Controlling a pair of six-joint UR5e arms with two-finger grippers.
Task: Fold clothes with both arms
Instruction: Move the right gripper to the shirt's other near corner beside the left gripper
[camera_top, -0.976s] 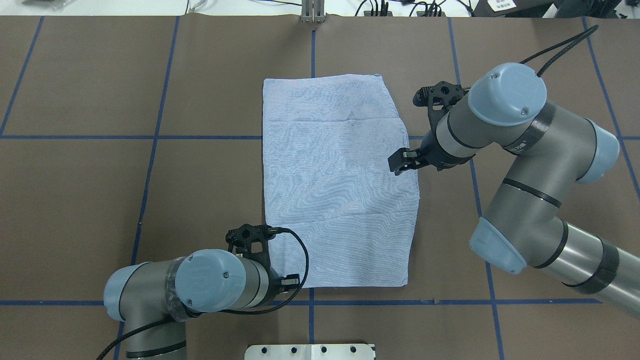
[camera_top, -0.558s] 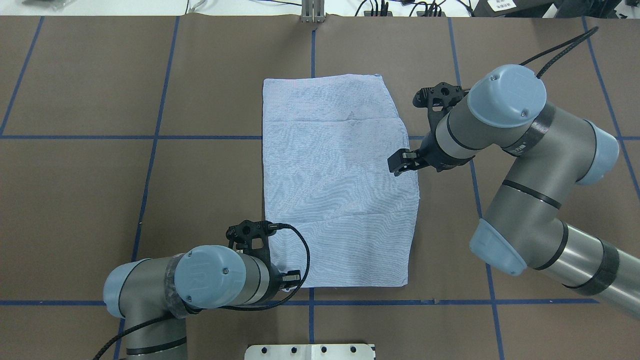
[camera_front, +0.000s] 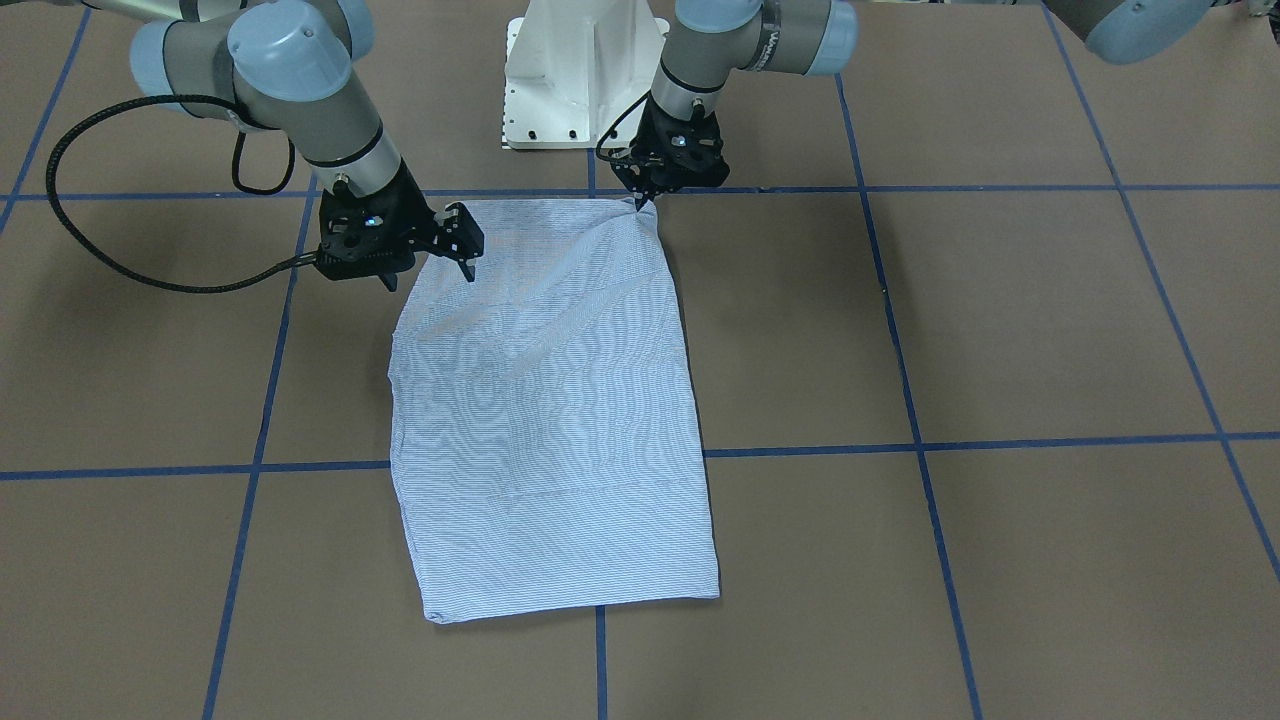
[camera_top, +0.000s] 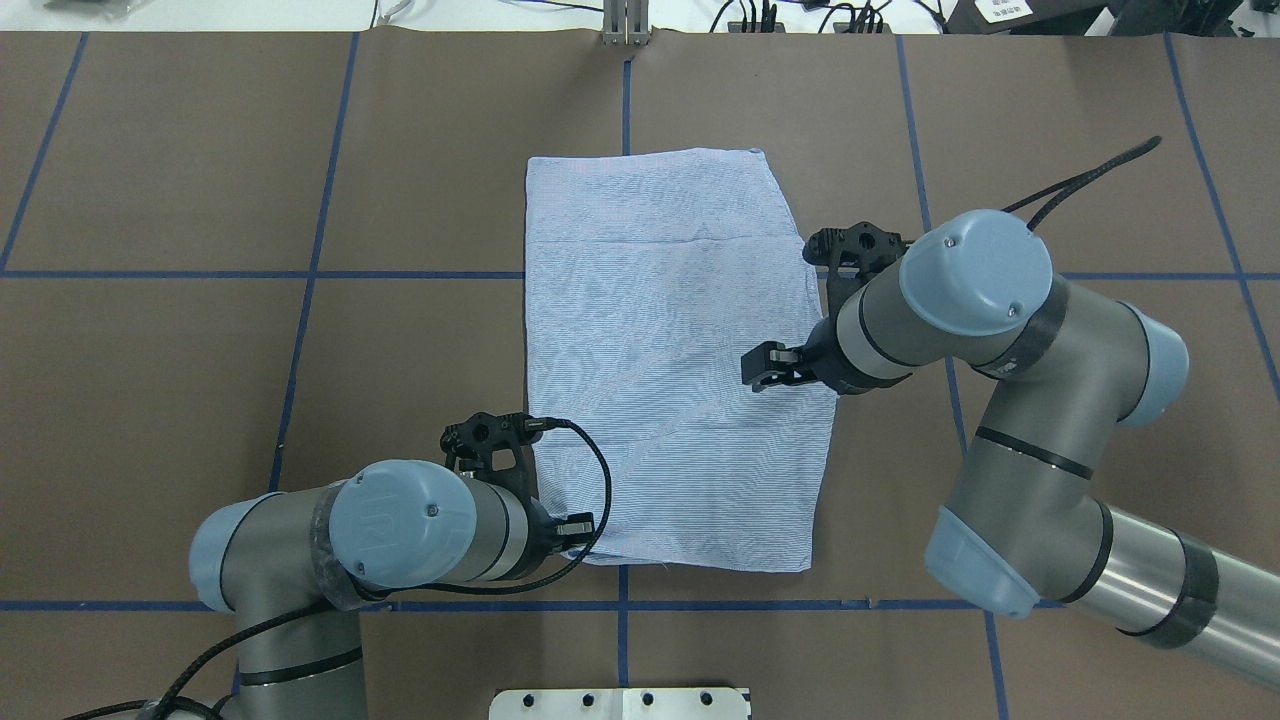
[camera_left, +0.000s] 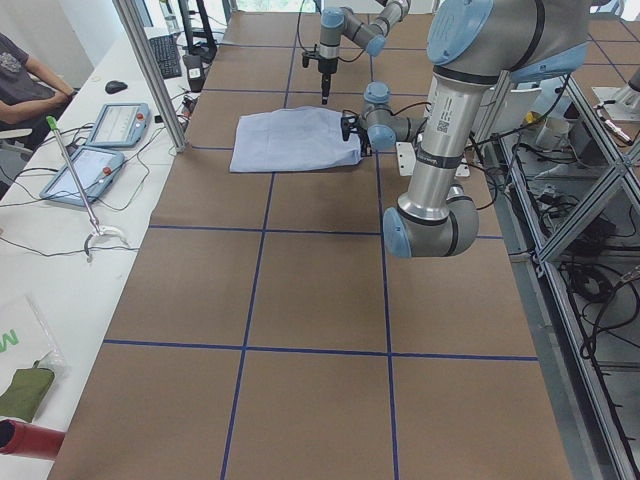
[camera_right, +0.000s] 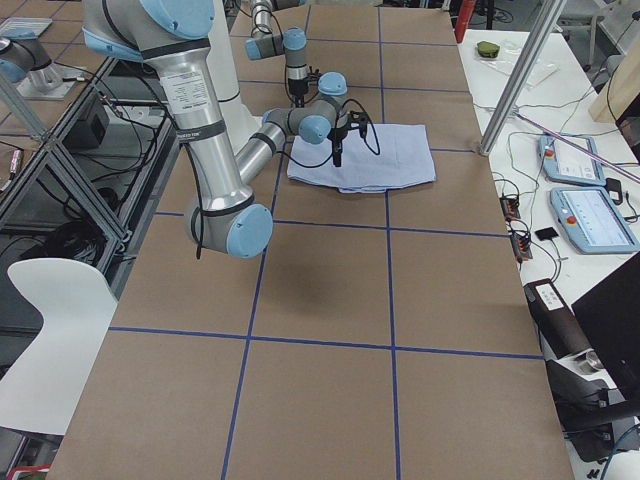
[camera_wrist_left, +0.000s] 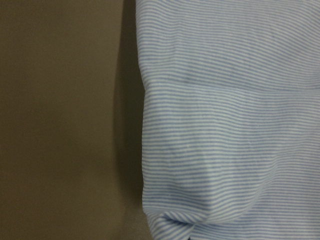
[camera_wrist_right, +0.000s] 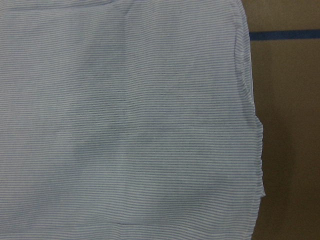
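Shirt lies as folded rectangle mid-worktop, blue tape line under it. Your left arm down at near-left corner — jaws pinching that corner, cloth puckered and raised off surface. Your right arm over right edge, midway along — jaws spread wide, one finger above cloth, other off its edge.
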